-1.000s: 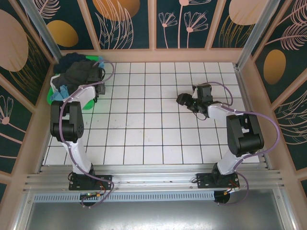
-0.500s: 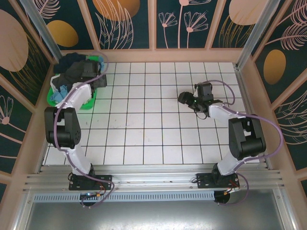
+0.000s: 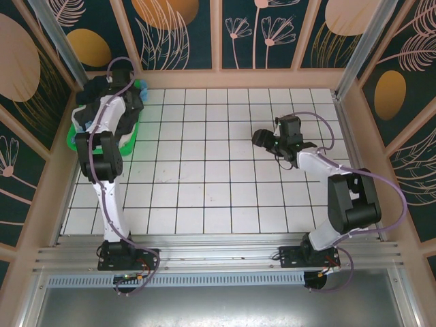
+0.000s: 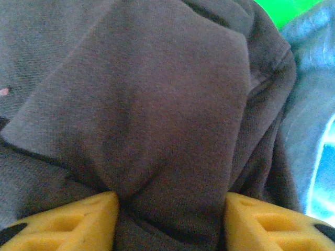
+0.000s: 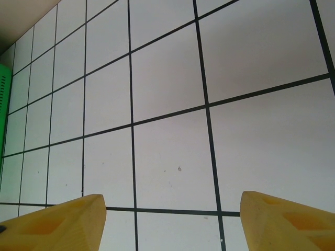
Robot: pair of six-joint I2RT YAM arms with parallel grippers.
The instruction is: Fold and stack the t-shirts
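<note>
A heap of t-shirts fills the green basket (image 3: 129,133) at the table's back left corner. The charcoal-grey t-shirt (image 4: 157,104) lies on top, and a light blue one (image 4: 311,110) shows beside it. My left gripper (image 4: 170,209) is pressed down into the charcoal cloth. Its yellow fingertips (image 4: 68,225) stand apart, open, with a bulging fold between them. In the top view the left gripper (image 3: 122,95) sits over the heap (image 3: 95,92). My right gripper (image 3: 262,141) hovers open over bare white tiles (image 5: 167,130), holding nothing.
The white gridded table (image 3: 204,177) is walled by wooden panels (image 3: 218,68) at the back and sides. The basket's green rim (image 4: 285,10) shows at the top of the left wrist view. A sliver of the basket (image 5: 4,94) is at the left of the right wrist view.
The left arm has swung further back and left over the basket, and its gripper has dropped into the shirt heap. The right arm has barely shifted.
</note>
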